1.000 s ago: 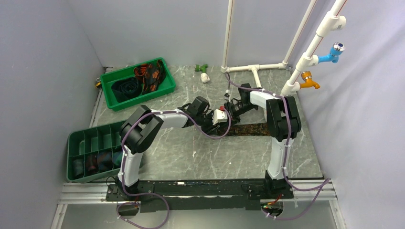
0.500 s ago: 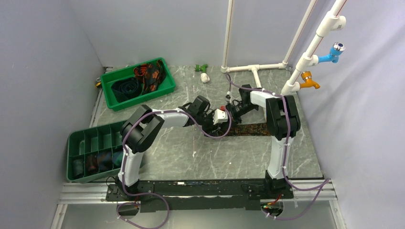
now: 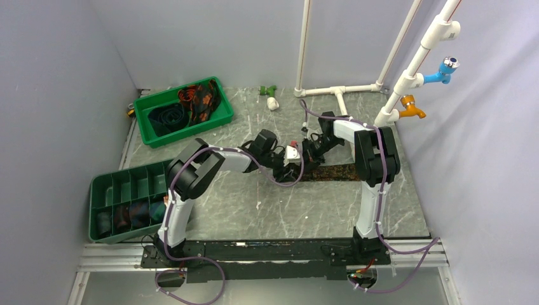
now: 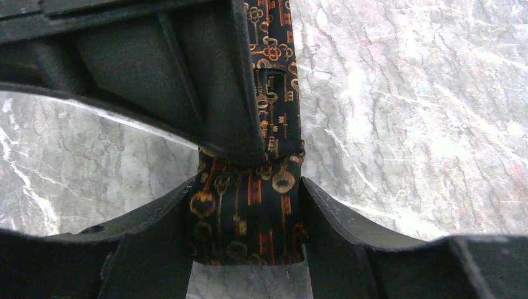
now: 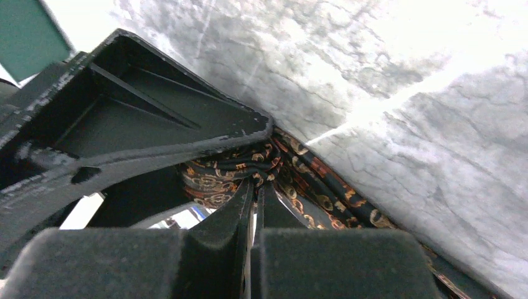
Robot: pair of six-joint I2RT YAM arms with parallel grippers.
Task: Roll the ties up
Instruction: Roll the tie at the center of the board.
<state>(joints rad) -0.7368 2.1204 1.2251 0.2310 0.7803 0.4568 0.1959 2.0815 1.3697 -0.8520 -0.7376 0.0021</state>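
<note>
A black tie with red-orange key print (image 3: 330, 171) lies along the marble table toward the right. Its near end is wound into a small roll (image 4: 249, 212). My left gripper (image 4: 246, 227) is part open around that roll, one finger on each side. My right gripper (image 5: 254, 187) is shut, its tips at the roll's edge, where it meets the flat tie. Both grippers meet at the table's middle, left (image 3: 285, 166) and right (image 3: 309, 152). More ties (image 3: 191, 101) lie heaped in the back green tray.
A green tray (image 3: 219, 117) stands at the back left. A green divided tray (image 3: 102, 184) at the near left holds rolled ties (image 3: 130, 215). White pipes (image 3: 343, 92) with blue and orange taps stand at the back right. A small green-white fitting (image 3: 270, 96) lies near them.
The left arm has shifted a little to the right and its wrist has turned, with the roll still in the jaws. The right gripper has stayed at the roll.
</note>
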